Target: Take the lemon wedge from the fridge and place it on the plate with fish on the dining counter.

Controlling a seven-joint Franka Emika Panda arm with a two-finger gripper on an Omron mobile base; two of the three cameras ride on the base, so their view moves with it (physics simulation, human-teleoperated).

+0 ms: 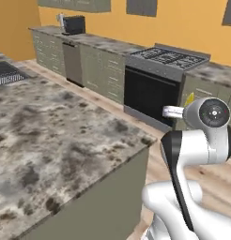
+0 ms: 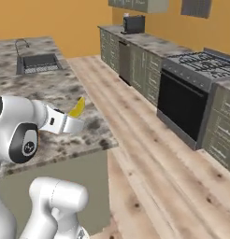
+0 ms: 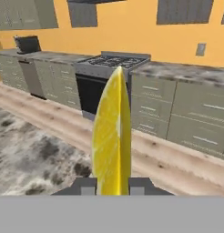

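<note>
The claw (image 3: 112, 186) pinches the lemon wedge (image 3: 112, 136) at its base; light, probably slippery and soft, above the worktop (image 1: 51, 136).

Rendered scene, evenly bright, flat diffuse light w/ no visible source, no glare, shadows faint; soft low-res blur overall, textures smeared on dining counter (image 1: 65, 136) stone and wood floor (image 2: 149, 154); lemon wedge (image 3: 112, 136) close-up slightly fuzzy at edges; no evident edge distortion.
</note>
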